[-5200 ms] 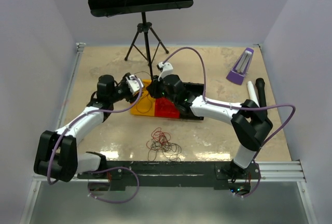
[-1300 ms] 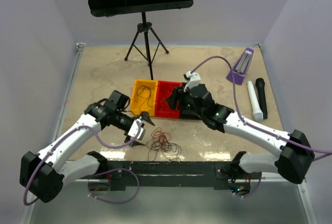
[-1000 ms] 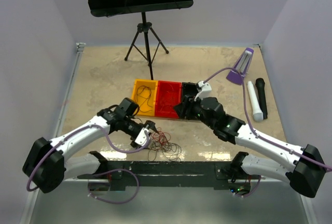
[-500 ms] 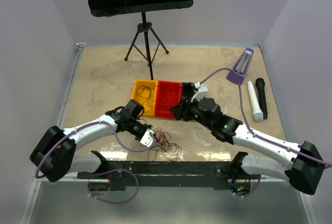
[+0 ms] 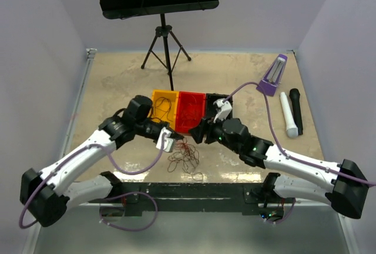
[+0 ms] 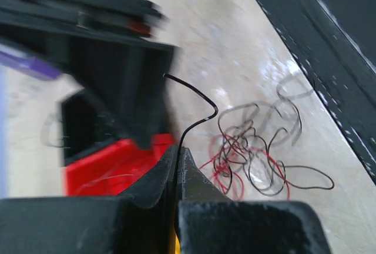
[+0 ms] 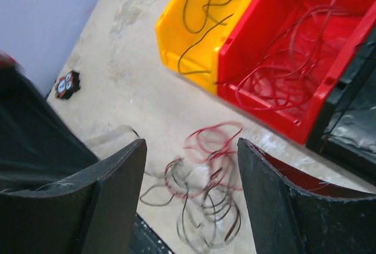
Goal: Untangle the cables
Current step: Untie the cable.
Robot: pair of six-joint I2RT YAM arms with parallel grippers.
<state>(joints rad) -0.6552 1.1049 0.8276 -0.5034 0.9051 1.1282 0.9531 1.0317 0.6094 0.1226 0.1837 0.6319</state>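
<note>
Red and black cables point(image 5: 183, 159) lie in a loose clump on the table point(image 5: 117, 77), just in front of the bins and near the arms' base rail. The left end effector point(image 5: 168, 141) sits at the clump's far-left edge, its fingers pressed together on one black wire point(image 6: 197, 122) that curls up from between them. The right end effector point(image 7: 191, 148) hangs above the clump, jaws spread wide, holding nothing. Beyond, the yellow bin point(image 7: 188, 54) holds black wire and the red bin point(image 7: 329, 66) holds red wire.

Bins point(image 5: 189, 113) block the cables' point(image 5: 187, 161) far side; table point(image 5: 106, 89) at far left seems open.
</note>
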